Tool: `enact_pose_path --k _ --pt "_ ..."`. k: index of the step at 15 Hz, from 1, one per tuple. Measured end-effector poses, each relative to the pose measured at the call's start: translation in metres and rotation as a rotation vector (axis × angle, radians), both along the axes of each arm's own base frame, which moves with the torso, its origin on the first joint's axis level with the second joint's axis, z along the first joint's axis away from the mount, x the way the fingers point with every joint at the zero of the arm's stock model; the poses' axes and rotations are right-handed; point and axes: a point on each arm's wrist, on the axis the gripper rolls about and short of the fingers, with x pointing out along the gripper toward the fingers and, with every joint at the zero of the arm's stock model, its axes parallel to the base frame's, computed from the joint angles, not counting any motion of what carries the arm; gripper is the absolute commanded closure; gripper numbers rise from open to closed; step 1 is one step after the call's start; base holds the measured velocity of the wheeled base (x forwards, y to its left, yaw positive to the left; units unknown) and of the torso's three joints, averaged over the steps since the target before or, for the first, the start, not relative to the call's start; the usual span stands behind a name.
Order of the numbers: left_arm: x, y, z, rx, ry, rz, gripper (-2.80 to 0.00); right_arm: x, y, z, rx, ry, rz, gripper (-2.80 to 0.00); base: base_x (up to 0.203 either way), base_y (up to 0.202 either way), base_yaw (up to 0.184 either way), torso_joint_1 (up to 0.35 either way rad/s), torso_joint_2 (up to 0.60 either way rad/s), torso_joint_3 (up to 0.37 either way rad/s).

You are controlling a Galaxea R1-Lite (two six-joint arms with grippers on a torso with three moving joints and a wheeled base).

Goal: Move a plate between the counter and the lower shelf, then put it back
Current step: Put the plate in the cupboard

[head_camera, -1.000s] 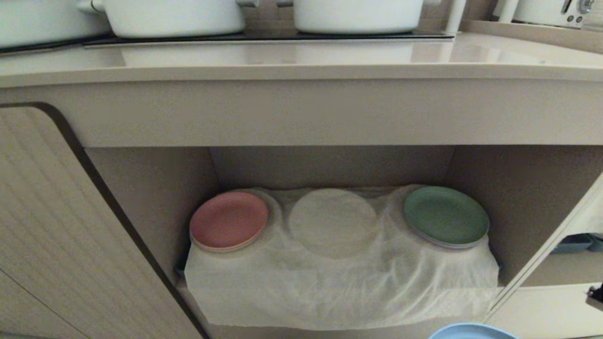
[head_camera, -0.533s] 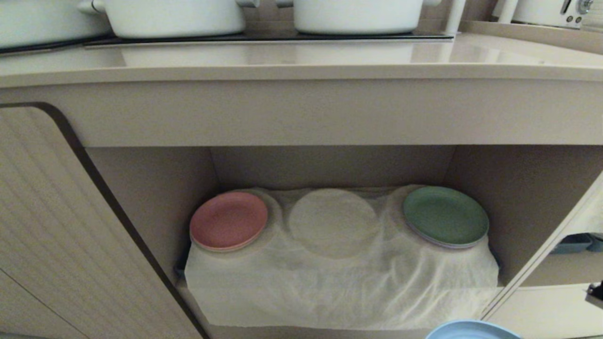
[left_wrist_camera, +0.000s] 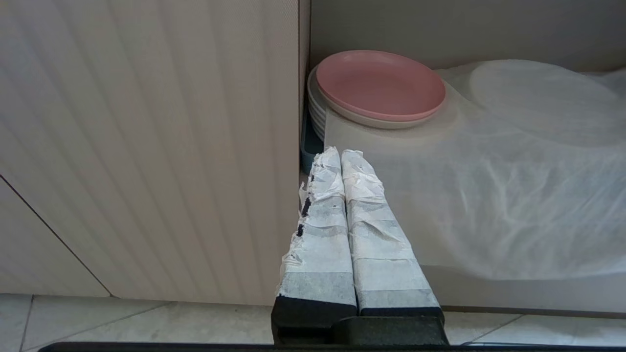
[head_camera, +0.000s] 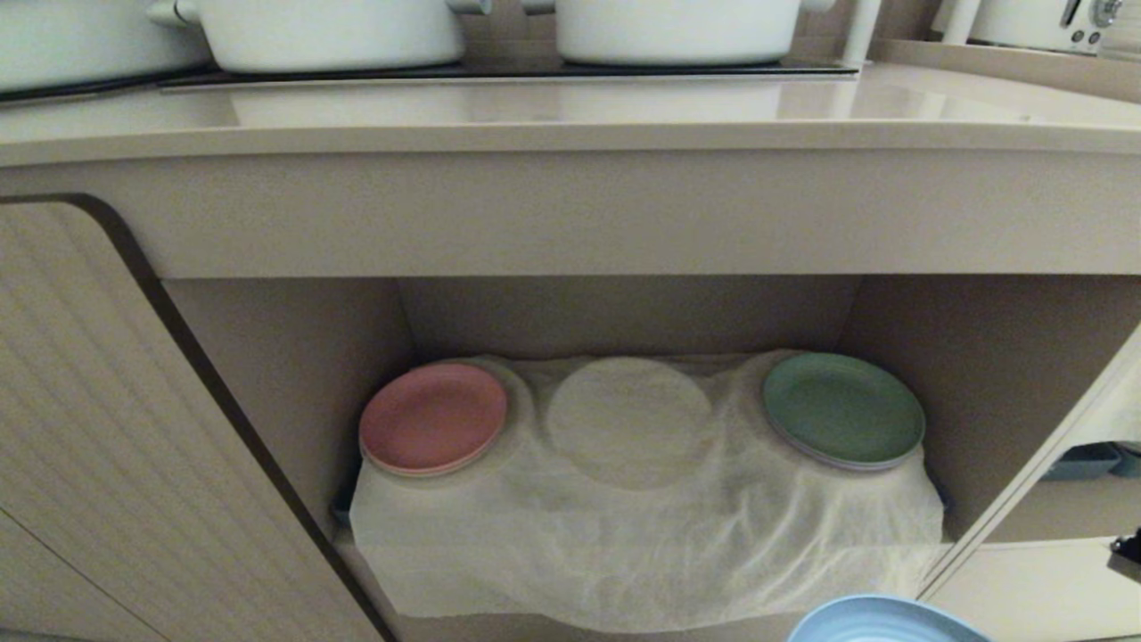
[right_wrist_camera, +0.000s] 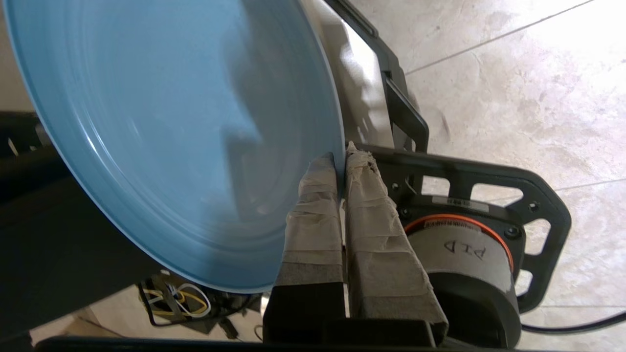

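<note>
Right gripper [right_wrist_camera: 341, 159]: its two taped fingers are pinched on the rim of the plate [right_wrist_camera: 171, 137], one finger on each face of the edge; only the right wrist view shows the grip itself.
Plate: light blue, held clear of any surface, with the robot's own base frame and the tiled floor [right_wrist_camera: 513, 78] behind it in the right wrist view. In the head view it shows as a blue arc at the bottom edge [head_camera: 882, 622], low and in front of the right half of the lower shelf [head_camera: 624, 321].
Change from a second ago: more of the blue arc stands above the bottom edge of the head view, and its near end reaches a little further left; the rest of that view is unchanged.
Left gripper [left_wrist_camera: 341, 155]: fingers pressed together with nothing between them, pointing toward the left front corner of the shelf, beside the ribbed cabinet door [left_wrist_camera: 146, 146].
Lower shelf: a white cloth [head_camera: 642, 526] drapes over three round humps; the pink plate [head_camera: 433, 416] sits on the left hump, the green plate [head_camera: 843, 407] on the right one, and the middle hump [head_camera: 629, 419] is bare.
Counter [head_camera: 570, 116]: above the shelf, carrying white pots [head_camera: 330, 31] on a black hob panel.
</note>
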Motion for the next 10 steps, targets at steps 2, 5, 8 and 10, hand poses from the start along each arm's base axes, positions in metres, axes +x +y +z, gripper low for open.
enact_pose_path --k 2,5,8,10 --pt "0.0 0.0 0.0 0.0 0.0 0.0 0.0 0.0016 -0.0001 -0.0034 0.0 -0.019 -0.008 0.0 0.0 0.0 0.0 0.0 0.0 0.0" --pt "0.0 0.0 0.0 0.0 0.0 0.0 0.0 0.002 -0.0002 -0.0056 0.0 -0.028 -0.009 0.0 0.0 0.0 0.0 0.0 0.0 0.0" --pt "0.0 0.0 0.0 0.0 0.0 0.0 0.0 0.0031 -0.0002 -0.0037 0.0 -0.038 -0.009 0.0 0.0 0.0 0.0 0.0 0.0 0.0" --pt "0.0 0.0 0.0 0.0 0.0 0.0 0.0 0.0031 -0.0002 -0.0025 -0.001 -0.043 -0.009 0.0 0.0 0.0 0.0 0.0 0.0 0.0"
